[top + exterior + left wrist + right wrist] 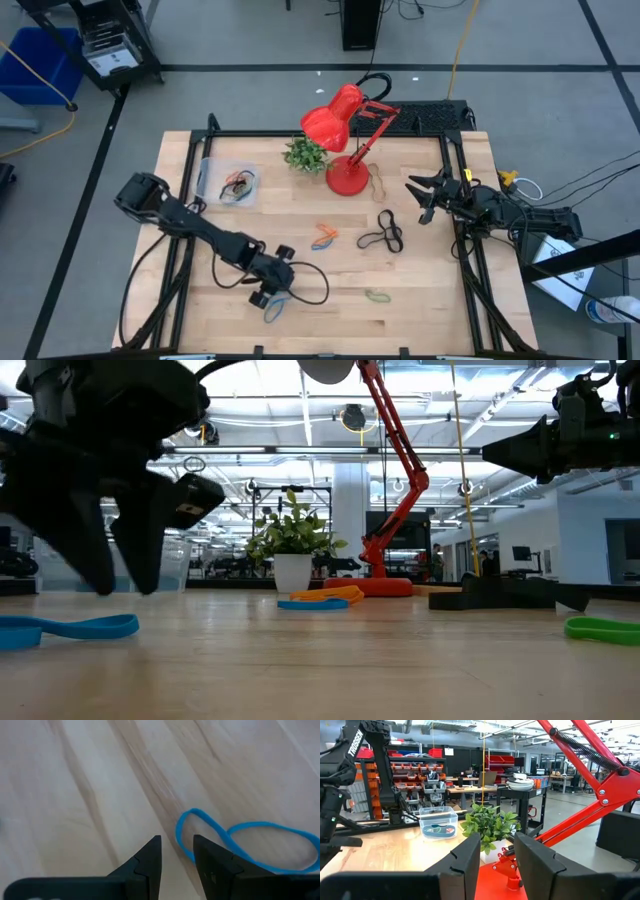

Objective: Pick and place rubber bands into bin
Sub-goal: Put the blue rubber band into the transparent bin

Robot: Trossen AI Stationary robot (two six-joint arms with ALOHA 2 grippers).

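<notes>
The left gripper (270,297) hangs low over the near part of the pale wooden table (420,310), its two dark fingers (145,865) set a narrow gap apart and holding nothing, with a thin floppy blue rubber band (240,842) lying flat on the wood just beside their tips. The same blue loop shows at the gripper's near side from above (275,310). Other bands lie scattered: an orange and blue pair (324,236) near the table's middle, a tangle of black loops (381,235) to the right of them, a green loop (377,296) nearer the front edge, and a thin brown loop (381,181) beside the round base of the red desk lamp (347,178). The small clear plastic rectangular bin (226,185) sits toward the far left of the table with a few coloured bands already in it, next to a small green potted plant (306,154). The right gripper (428,198) waits raised at the right edge, fingers spread open and empty.
</notes>
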